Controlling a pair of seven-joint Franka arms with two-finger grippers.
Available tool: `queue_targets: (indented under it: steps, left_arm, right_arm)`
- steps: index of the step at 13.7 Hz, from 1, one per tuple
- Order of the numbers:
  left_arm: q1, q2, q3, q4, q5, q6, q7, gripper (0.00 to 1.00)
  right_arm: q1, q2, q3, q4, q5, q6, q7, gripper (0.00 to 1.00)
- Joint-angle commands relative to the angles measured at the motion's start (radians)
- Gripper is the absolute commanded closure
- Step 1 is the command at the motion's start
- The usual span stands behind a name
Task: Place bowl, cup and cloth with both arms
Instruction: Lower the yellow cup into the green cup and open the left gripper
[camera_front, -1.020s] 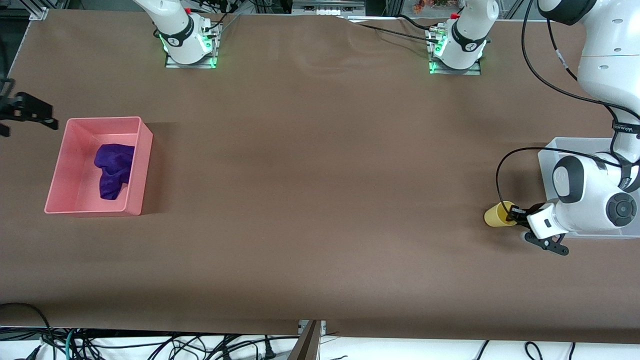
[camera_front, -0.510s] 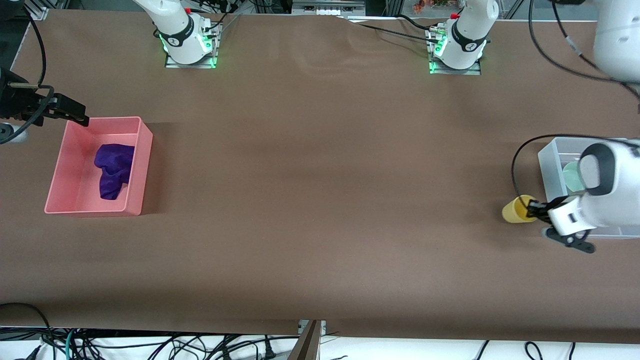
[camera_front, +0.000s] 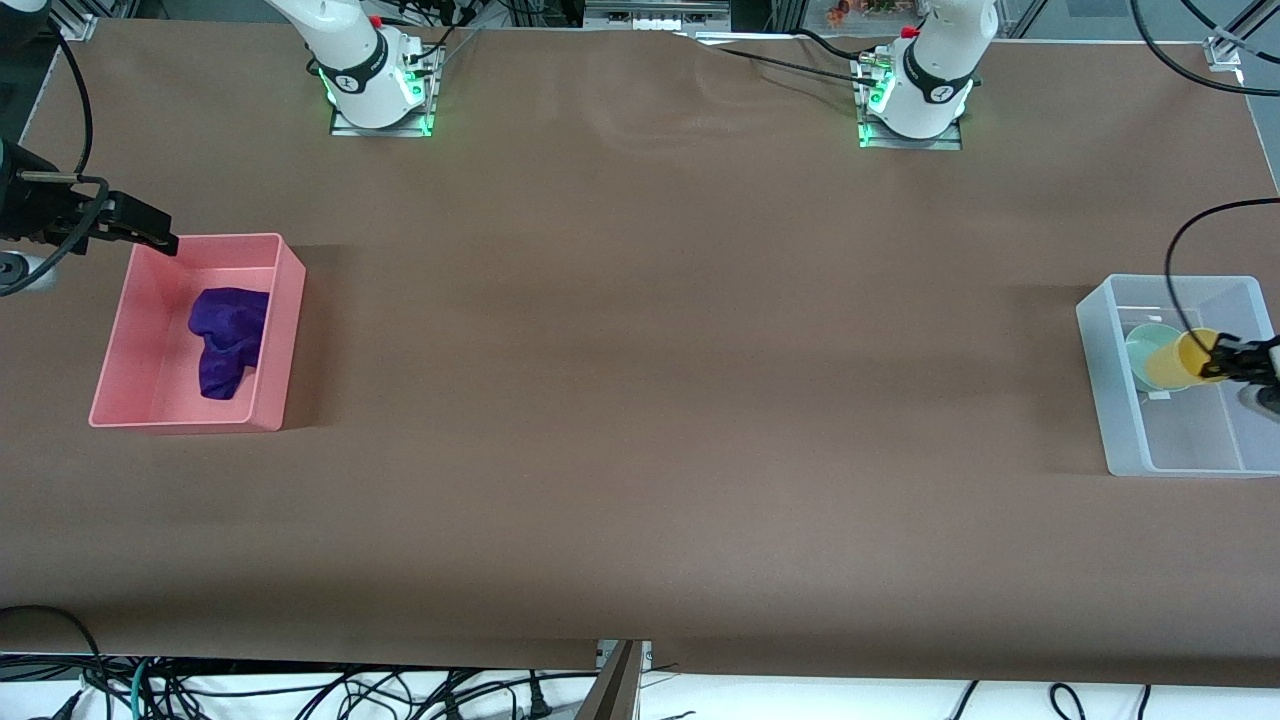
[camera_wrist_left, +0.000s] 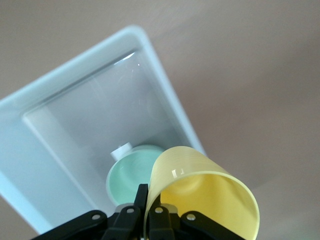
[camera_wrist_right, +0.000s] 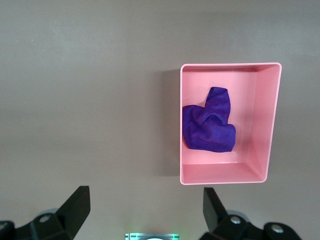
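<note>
My left gripper (camera_front: 1222, 362) is shut on the rim of the yellow cup (camera_front: 1182, 361) and holds it tilted on its side over the clear bin (camera_front: 1108, 400). The mint-green bowl (camera_front: 1142, 352) sits inside that bin, just under the cup. The left wrist view shows the fingers pinching the cup (camera_wrist_left: 205, 200) wall, with the bowl (camera_wrist_left: 129, 175) below in the bin (camera_wrist_left: 165, 95). The purple cloth (camera_front: 228, 335) lies rumpled in the pink bin (camera_front: 287, 340). My right gripper (camera_front: 150, 235) is open, in the air over that bin's corner. The right wrist view looks down on the cloth (camera_wrist_right: 207, 125).
The clear bin stands at the left arm's end of the table, the pink bin (camera_wrist_right: 225, 178) at the right arm's end. Brown table cover (camera_front: 640, 400) stretches between them. Both arm bases (camera_front: 375, 85) stand along the table's top edge. Cables hang past the lower edge.
My left gripper has lifted the yellow cup from the table beside the clear bin and carried it over the bin. My right gripper came in toward the pink bin's corner, then held still.
</note>
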Motion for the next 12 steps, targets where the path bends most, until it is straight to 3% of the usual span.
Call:
queue_targets:
  steps: [1, 4, 5, 6, 7, 10, 12]
  left_arm:
    - [0.060, 0.066, -0.010, 0.006, 0.018, 0.084, 0.120, 1.00]
    - [0.111, 0.098, -0.010, -0.022, 0.006, 0.101, 0.183, 1.00]
    - [0.114, 0.098, -0.012, -0.034, 0.003, 0.101, 0.183, 0.75]
    - [0.113, 0.098, -0.013, -0.037, 0.002, 0.100, 0.183, 0.12]
    - [0.110, 0.091, -0.017, -0.036, 0.002, 0.091, 0.184, 0.00]
    - [0.091, 0.030, -0.039, -0.023, 0.002, 0.051, 0.171, 0.00]
    - [0.074, -0.036, -0.101, -0.022, 0.002, -0.036, 0.096, 0.00]
  right_arm:
    - [-0.007, -0.007, 0.005, -0.005, -0.009, 0.000, 0.010, 0.00]
    - [-0.007, -0.004, 0.005, -0.005, -0.007, 0.000, 0.010, 0.00]
    - [-0.007, -0.002, 0.005, -0.004, -0.007, 0.000, 0.010, 0.00]
    - [-0.007, -0.002, 0.005, -0.004, -0.007, 0.000, 0.010, 0.00]
    - [-0.007, -0.002, 0.005, -0.001, -0.007, -0.002, 0.010, 0.00]
    - [-0.007, -0.002, 0.005, 0.001, -0.006, -0.002, 0.010, 0.00]
    - [-0.007, -0.002, 0.005, 0.001, -0.006, -0.002, 0.010, 0.00]
